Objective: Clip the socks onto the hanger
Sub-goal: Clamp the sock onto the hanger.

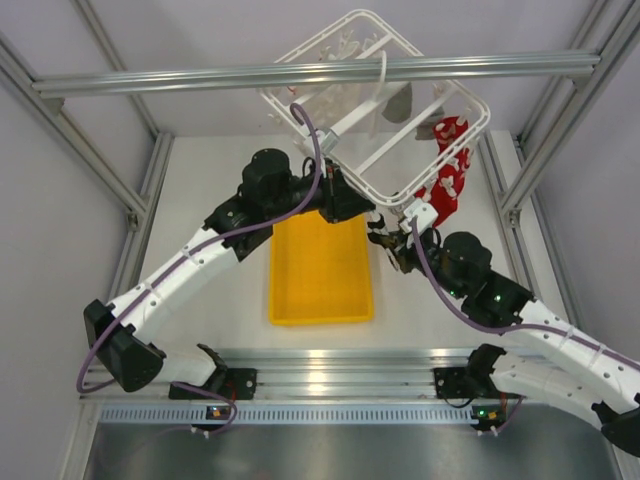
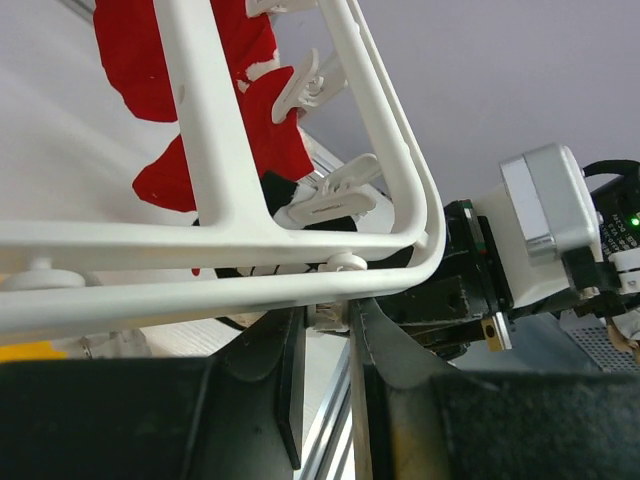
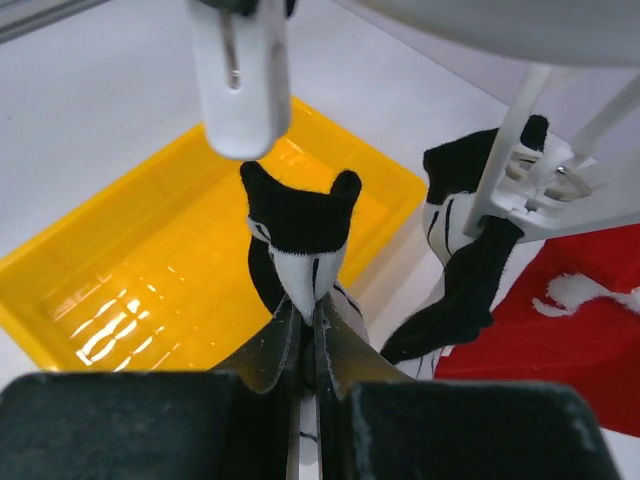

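Right end effector (image 3: pixel 312 320): jaws pinched tight on a striped sock (image 3: pixel 295 225); black end bunched and poking above the fingertips, rest drooping below.

Sock judged light, soft and limp, not fragile; thin folded fabric may slide in a loose pinch; best held just under the edge to be clipped, so a short stub stands free.

Hanging clip (image 3: pixel 240 80) directly above that stub, not touching it.

Left end effector (image 2: pixel 328 335): narrow gap, closed on a small clip tab (image 2: pixel 328 316) under the rail of the hanger (image 2: pixel 215 170).

Hanger judged stiff plastic but light; appears hooked over the aluminium beam (image 1: pixel 200 78), likely to swing if pushed; clips are sprung and need a firm squeeze.

Already clipped: a second striped sock (image 3: pixel 470 270) and red socks (image 1: pixel 445 185) at the frame's right side.

Below: yellow tray (image 3: pixel 150 270) on the white bench (image 1: pixel 420 310), surface smooth.

Room tight; both wrists close together under the frame's near corner.
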You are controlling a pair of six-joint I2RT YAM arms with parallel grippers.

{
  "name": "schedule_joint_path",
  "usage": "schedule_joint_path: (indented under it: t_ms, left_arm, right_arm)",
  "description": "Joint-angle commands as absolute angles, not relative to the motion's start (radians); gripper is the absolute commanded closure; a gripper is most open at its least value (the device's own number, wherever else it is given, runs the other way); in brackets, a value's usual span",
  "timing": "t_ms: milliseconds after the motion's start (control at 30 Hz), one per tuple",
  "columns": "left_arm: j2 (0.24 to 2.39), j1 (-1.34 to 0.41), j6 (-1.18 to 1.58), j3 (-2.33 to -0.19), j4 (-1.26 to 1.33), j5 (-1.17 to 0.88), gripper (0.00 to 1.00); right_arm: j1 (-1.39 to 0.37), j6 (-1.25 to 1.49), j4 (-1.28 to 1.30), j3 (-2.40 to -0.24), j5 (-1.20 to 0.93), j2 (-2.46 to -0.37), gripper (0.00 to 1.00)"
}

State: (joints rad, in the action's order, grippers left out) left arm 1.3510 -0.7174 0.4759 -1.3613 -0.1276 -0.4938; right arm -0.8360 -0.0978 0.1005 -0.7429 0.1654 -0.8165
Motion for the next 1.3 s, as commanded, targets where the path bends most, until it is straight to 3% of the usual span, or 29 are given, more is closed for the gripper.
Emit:
schedule_joint_path:
  t_ms: [0,167,1267]
  left_arm:
    - [1.342,-0.701,0.497,-1.348,-0.041,-0.563,1.0]
    - [1.338,-0.687,0.494,-1.332,-0.014,-0.591,1.0]
    - [1.353,-0.669,0.407,-1.338,-0.106,-0.722,1.0]
  right_arm:
    - [-0.831,-0.107,0.044,-0.732,0.031,-0.773,1.0]
    - [-0.83,-0.091,0.061,-0.735,-0.061,-0.769,1.0]
    - [-0.735,-0.02,0.06,-0.804,-0.133,-0.814,1.0]
